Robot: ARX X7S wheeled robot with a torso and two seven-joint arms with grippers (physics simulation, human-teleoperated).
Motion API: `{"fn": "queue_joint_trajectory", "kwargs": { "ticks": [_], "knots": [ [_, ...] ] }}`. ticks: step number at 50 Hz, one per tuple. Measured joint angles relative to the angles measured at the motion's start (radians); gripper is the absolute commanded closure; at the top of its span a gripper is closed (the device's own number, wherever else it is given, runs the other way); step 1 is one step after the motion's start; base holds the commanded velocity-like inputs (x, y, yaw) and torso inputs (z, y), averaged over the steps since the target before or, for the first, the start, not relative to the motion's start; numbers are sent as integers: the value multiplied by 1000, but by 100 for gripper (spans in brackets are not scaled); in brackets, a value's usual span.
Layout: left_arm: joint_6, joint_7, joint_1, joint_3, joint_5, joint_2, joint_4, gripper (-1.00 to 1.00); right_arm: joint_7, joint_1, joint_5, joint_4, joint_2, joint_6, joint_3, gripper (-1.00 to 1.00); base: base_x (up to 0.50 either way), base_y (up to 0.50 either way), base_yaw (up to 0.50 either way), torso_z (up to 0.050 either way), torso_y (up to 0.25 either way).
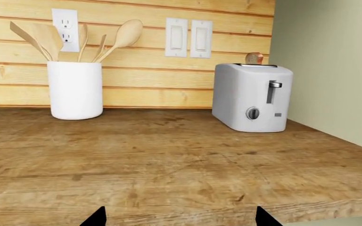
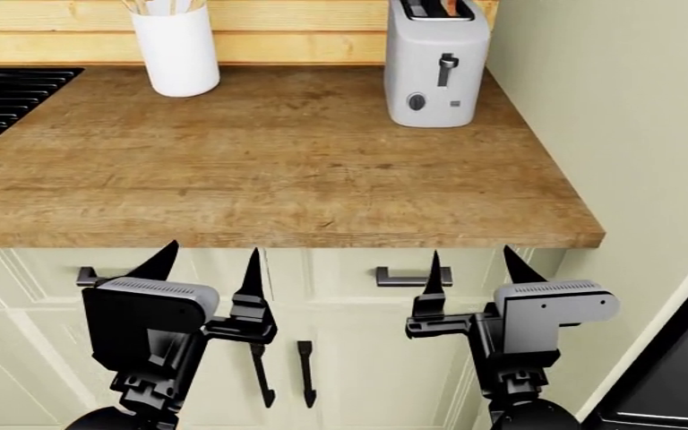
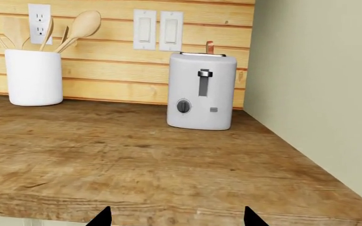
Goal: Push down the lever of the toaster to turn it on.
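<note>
Currently: approach not begun | toaster [image 2: 436, 61] at the surface's [image 2: 272, 170] back, beside the wall, lever [image 2: 447, 62] high in its slot | left gripper [image 2: 207, 266] and right gripper [image 2: 473, 270] jaws apart, well short of toaster | next: right arm reaches above lever, presses down.

We are counting one toaster [image 2: 436, 64] at the far right of the countertop [image 2: 272, 170], carrying one lever [image 2: 447, 63] and one dial [image 2: 416, 102]. We are counting one white utensil holder [image 2: 178, 49] at the far left, holding five wooden utensils [image 1: 74, 40]. We are logging one outlet [image 1: 65, 29], two wall switches [image 1: 188, 37] and two grippers: left gripper [image 2: 209, 260], right gripper [image 2: 473, 266].
</note>
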State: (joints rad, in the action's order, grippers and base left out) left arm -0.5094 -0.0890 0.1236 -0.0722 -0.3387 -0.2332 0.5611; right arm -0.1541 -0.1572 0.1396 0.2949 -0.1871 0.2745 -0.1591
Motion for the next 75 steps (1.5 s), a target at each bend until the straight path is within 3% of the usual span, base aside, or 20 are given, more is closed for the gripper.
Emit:
{"fn": "queue_joint_trajectory", "kwargs": {
  "ticks": [75],
  "knots": [
    [14, -39, 4, -16, -28, -30, 5, -100, -46, -10, 44, 21, -34, 7, -23, -100, 328, 0, 0, 0, 0]
  ]
}}
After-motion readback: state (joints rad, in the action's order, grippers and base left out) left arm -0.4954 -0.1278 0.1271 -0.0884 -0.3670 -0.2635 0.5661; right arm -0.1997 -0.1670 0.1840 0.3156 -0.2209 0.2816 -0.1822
